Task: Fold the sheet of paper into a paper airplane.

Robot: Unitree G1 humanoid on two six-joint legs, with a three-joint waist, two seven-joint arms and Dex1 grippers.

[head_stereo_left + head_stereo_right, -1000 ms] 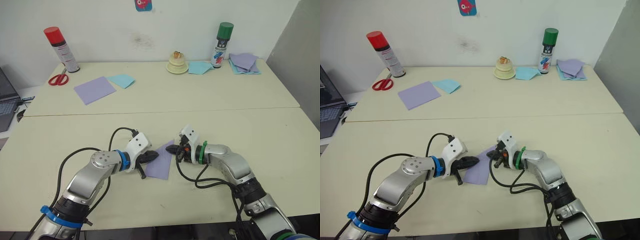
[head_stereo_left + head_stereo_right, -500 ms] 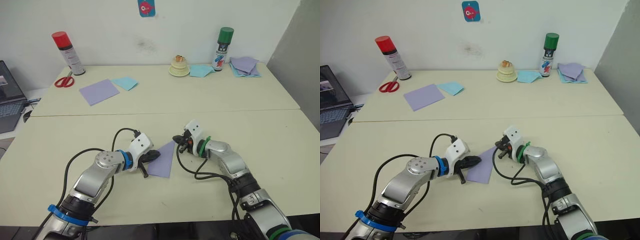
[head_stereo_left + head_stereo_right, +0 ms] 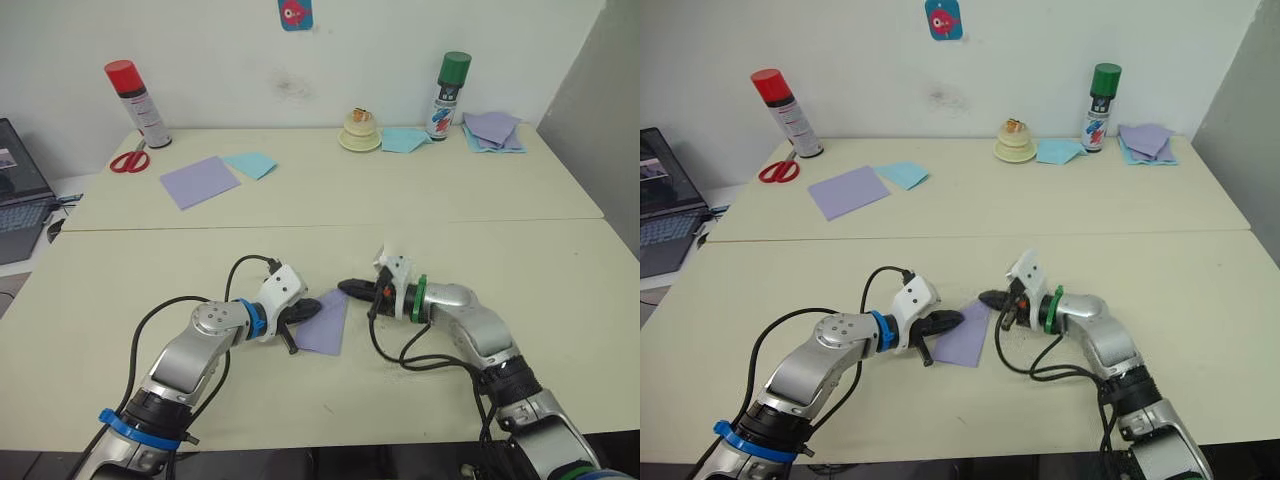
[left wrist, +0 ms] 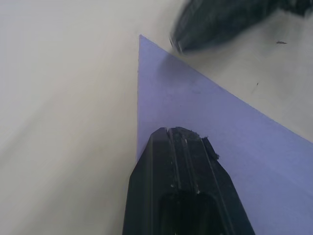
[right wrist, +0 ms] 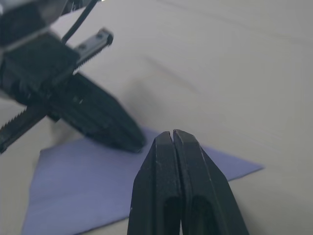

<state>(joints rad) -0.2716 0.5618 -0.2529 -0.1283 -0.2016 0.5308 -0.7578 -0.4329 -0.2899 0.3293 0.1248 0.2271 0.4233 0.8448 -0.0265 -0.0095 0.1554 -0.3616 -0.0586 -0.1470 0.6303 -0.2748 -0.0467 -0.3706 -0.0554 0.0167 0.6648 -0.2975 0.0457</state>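
The sheet of paper (image 3: 328, 326) lies flat on the near table as a lavender wedge, its point toward the far side. My left gripper (image 3: 307, 312) is shut, and its fingers (image 4: 174, 147) rest on top of the paper's left edge. My right gripper (image 3: 346, 288) is also shut and points left, its tip just above the paper's far point, with the fingers (image 5: 172, 147) holding nothing. The right wrist view has the left gripper (image 5: 100, 117) lying on the sheet (image 5: 88, 200). The paper airplane is out of view.
On the far table are a red spray can (image 3: 136, 102), scissors (image 3: 126, 160), a smooth lavender square (image 3: 198, 181), a pale blue sheet (image 3: 248, 163), a cream object (image 3: 359, 130), a green spray can (image 3: 447, 94) and stacked sheets (image 3: 492, 130). A laptop (image 3: 14, 190) sits at far left.
My right wrist has turned slightly, and the shut fingers still point left at the paper's point. My left gripper stays on the sheet. The camera has shifted slightly.
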